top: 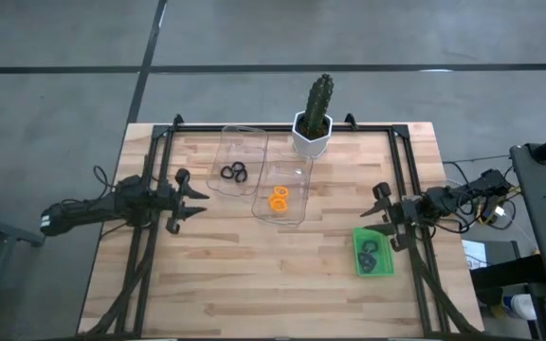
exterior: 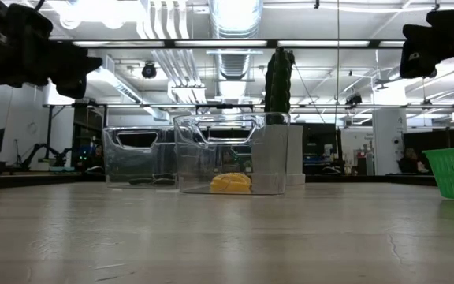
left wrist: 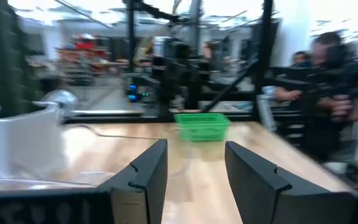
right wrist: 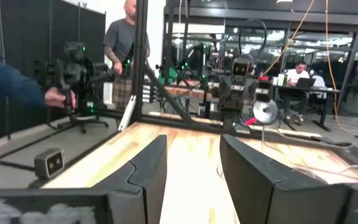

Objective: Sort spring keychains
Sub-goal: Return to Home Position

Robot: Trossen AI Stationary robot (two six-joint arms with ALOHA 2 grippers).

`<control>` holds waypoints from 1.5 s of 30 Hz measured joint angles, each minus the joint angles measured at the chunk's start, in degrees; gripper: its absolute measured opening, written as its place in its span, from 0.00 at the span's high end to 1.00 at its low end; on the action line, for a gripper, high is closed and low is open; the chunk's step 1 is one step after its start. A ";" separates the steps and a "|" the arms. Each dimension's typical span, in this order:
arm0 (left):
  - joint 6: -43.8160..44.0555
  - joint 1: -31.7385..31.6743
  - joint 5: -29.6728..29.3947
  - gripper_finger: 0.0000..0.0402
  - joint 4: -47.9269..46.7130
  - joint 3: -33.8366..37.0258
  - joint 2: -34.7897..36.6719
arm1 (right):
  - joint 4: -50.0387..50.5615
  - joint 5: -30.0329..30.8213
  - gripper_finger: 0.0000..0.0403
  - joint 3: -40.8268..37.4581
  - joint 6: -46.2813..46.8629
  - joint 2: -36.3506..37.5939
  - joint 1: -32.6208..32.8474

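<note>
left claw: the left claw [top: 200,202] hangs over the left side of the table [top: 254,284], fingers partly open, nothing between them

right claw: the right claw [top: 377,206] is over the right side, fingers partly open too and empty; its own wrist view shows only bare wood in the gap

black keychains: the black keychains [top: 233,172] lie in the left clear bin [top: 245,142]

orange keychains: the orange keychains [top: 279,198] sit in the right clear bin [top: 292,175], which is right up against the left one

green basket: the green basket [top: 373,231] is just beside the right claw, toward the front edge, with a few dark loops [top: 372,256] in it; purple or black, honestly can't tell

loose ones: I don't spot any on the bare wood

key relation: both clear bins sit between the two claws. The left claw points straight at them and is the nearer one.

my guess: the sorting looks done, so the next move is probably just backing each arm away from the bins, no grab needed

watch out: the cactus [top: 318,99] stands behind the bins and looks well apart from both arms
</note>
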State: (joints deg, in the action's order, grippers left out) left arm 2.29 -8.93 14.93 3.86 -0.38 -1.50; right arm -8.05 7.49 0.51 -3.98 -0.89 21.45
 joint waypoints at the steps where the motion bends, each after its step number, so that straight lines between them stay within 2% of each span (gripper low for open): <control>1: -1.02 0.00 -1.51 0.62 0.00 0.00 -0.01 | 0.63 0.02 0.64 0.00 -0.06 0.00 0.00; 7: -1.41 -0.02 -11.20 0.62 -0.91 0.02 -0.02 | 1.13 0.23 0.64 0.00 0.77 0.00 0.02; 9: -1.41 -0.04 -11.25 0.62 -1.33 0.02 -0.02 | 1.61 1.50 0.64 0.00 0.62 0.00 0.02; 15: -0.91 0.00 -10.09 0.62 -1.51 0.04 -0.07 | 1.87 10.97 0.64 0.00 -0.84 0.00 -0.01; 23: -0.12 0.00 -8.35 0.62 -1.53 0.04 -0.07 | 1.89 10.25 0.64 0.00 -1.11 0.00 0.02; 45: 1.63 -0.03 -8.39 0.62 -1.68 -0.13 -0.07 | 1.89 10.07 0.64 0.02 -0.54 0.00 0.02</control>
State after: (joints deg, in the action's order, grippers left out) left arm 3.92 -8.96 6.55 2.17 -0.51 -1.56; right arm -6.15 17.56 0.54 -4.51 -0.89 21.47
